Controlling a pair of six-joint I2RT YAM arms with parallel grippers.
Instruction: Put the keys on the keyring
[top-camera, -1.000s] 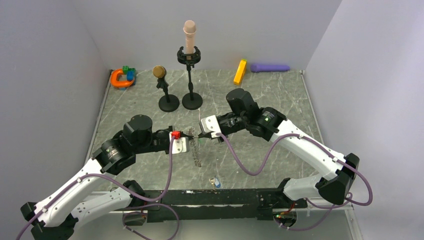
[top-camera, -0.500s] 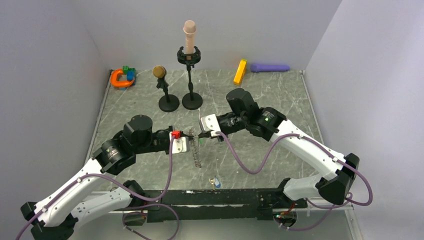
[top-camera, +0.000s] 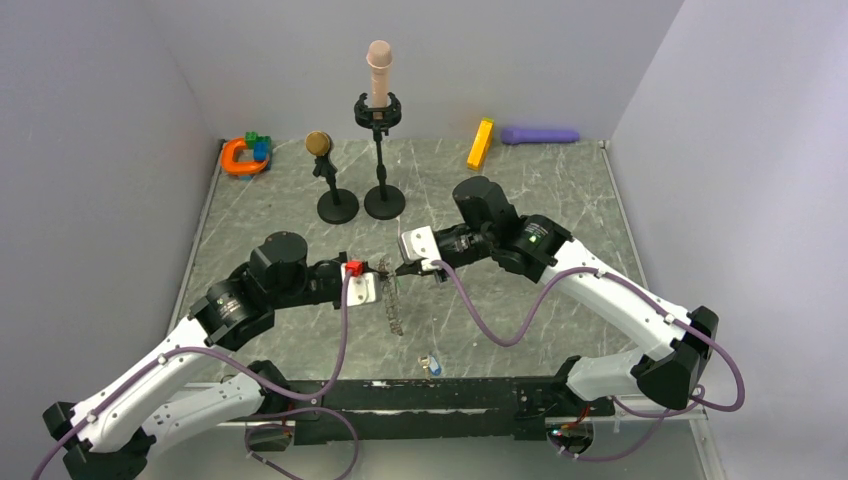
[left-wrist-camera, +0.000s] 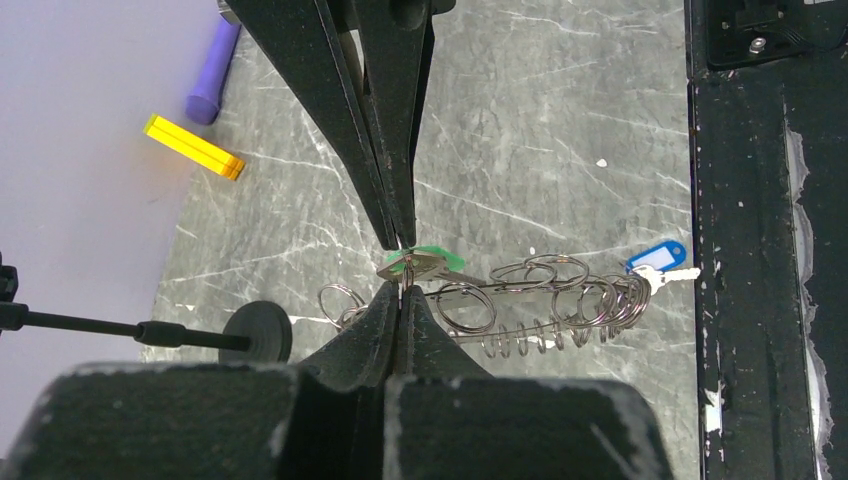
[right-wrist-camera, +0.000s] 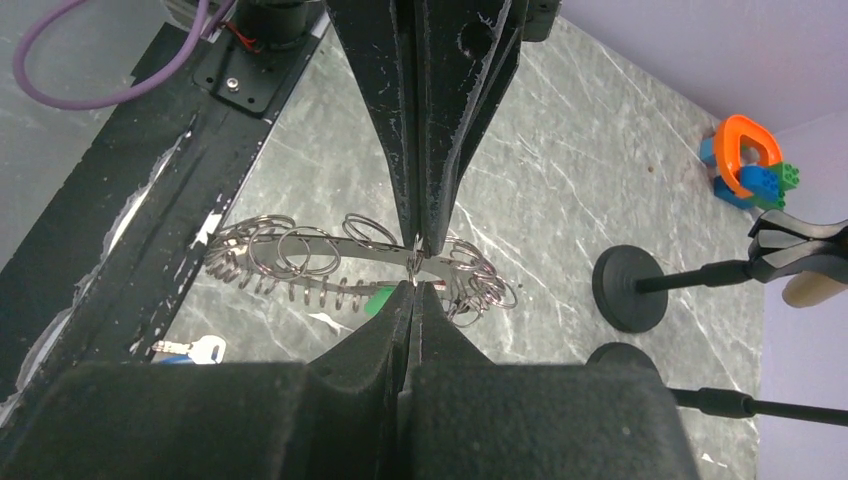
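The keyring is a metal strip and spring with several split rings; it hangs between my grippers and also shows in the left wrist view and the right wrist view. My left gripper is shut on one thin small ring of it. My right gripper is shut tip to tip against the left one, at the green key, whose head sits at that same ring. No red key shows. A blue-tagged key lies on the table near the front.
Two black microphone stand bases stand behind the grippers. A yellow block, a purple cylinder and an orange clamp with toy bricks lie along the back wall. A black rail runs along the front edge.
My left arm has hardly moved. Both grippers stay shut at the same spot.
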